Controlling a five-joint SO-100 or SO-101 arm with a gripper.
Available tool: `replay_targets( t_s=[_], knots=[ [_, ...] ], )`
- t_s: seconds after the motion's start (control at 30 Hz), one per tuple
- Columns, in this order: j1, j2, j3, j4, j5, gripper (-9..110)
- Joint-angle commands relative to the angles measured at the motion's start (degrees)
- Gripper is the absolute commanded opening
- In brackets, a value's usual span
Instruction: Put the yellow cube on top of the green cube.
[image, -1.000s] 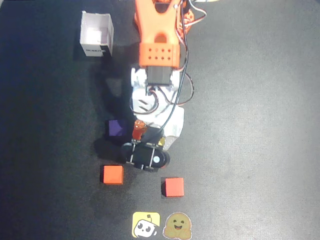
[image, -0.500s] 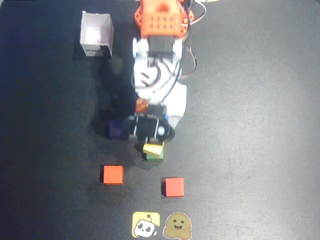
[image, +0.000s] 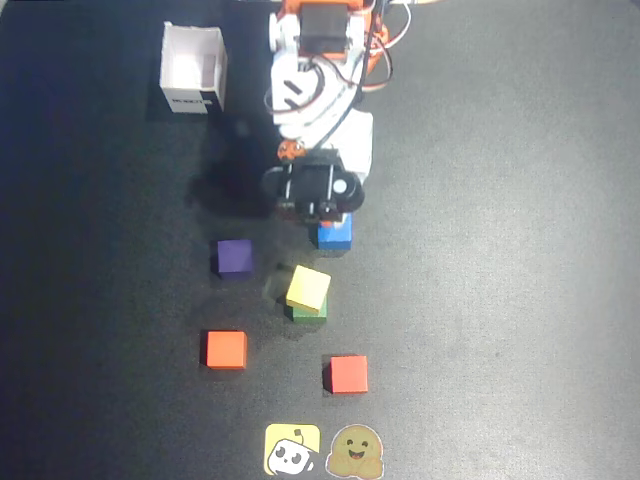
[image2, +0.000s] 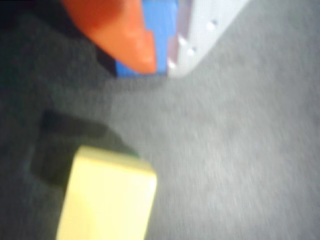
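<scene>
In the overhead view the yellow cube (image: 308, 287) rests, slightly turned, on top of the green cube (image: 308, 314), of which only a dark-green strip shows. My gripper (image: 322, 212) hangs behind the stack, over the blue cube (image: 334, 236), apart from the yellow cube. In the wrist view the yellow cube (image2: 107, 200) fills the lower left. The gripper (image2: 162, 64) is at the top, with the orange finger (image2: 125, 35) and the white finger (image2: 200, 30) closed and empty. The blue cube (image2: 160, 30) shows behind the fingers.
A white open box (image: 193, 68) stands at the back left. A purple cube (image: 234, 256), an orange cube (image: 226, 350) and a red cube (image: 347, 374) lie around the stack. Two flat stickers (image: 292, 450) (image: 357, 452) lie at the front edge.
</scene>
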Motion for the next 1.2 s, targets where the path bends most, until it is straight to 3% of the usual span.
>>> replay_targets(
  t_s=[0.0,0.23,0.7,0.8,1.17],
  knots=[
    [-0.7,4.66,1.32,0.7,-0.44,0],
    [-2.11,14.33,6.86,2.72,-0.44,0],
    [-3.6,26.81,7.82,23.99,-5.36,0],
    [-3.69,26.81,7.82,23.73,-10.55,0],
    [-4.75,26.81,7.82,23.64,-11.16,0]
  ],
)
